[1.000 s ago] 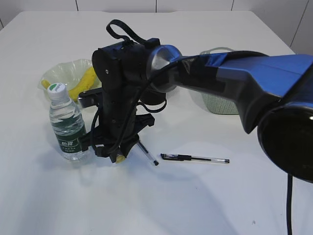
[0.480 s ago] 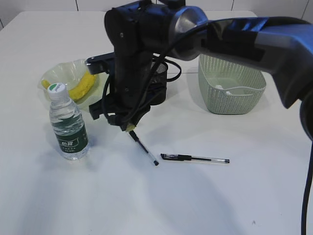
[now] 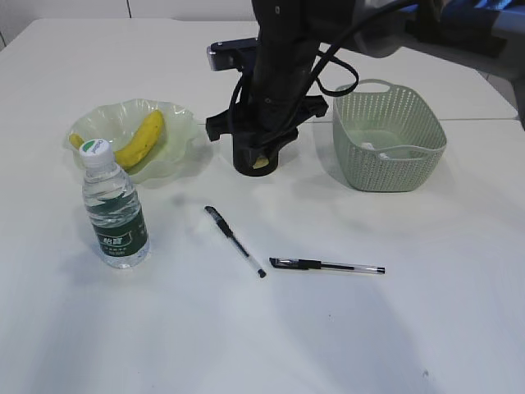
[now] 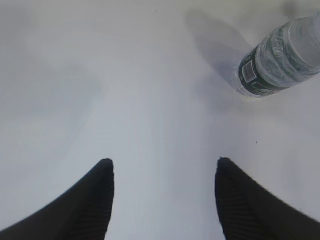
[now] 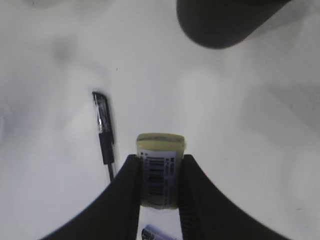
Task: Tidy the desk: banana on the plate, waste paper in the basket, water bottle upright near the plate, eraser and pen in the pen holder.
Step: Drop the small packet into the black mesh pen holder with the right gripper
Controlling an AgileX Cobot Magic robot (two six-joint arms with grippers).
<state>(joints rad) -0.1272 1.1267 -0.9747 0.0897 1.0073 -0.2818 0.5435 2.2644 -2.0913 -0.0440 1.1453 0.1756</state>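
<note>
My right gripper is shut on the cream-yellow eraser, gripping its barcode sleeve, high in front of the black pen holder, which the arm largely covers. In the right wrist view the holder is dark at the top edge. Two pens lie on the desk: one slanted, one level. The banana rests on the wavy green plate. Next to the plate the water bottle stands upright. White waste paper lies in the basket. My left gripper hangs open over bare desk.
The right arm crosses from the upper right over the back of the desk. In the left wrist view the bottle stands at the upper right, apart from the fingers. A pen lies just left of the held eraser.
The right gripper, keeping the eraser, has lifted away from beside the bottle and moved back and right to the pen holder. The slanted pen now lies uncovered.
</note>
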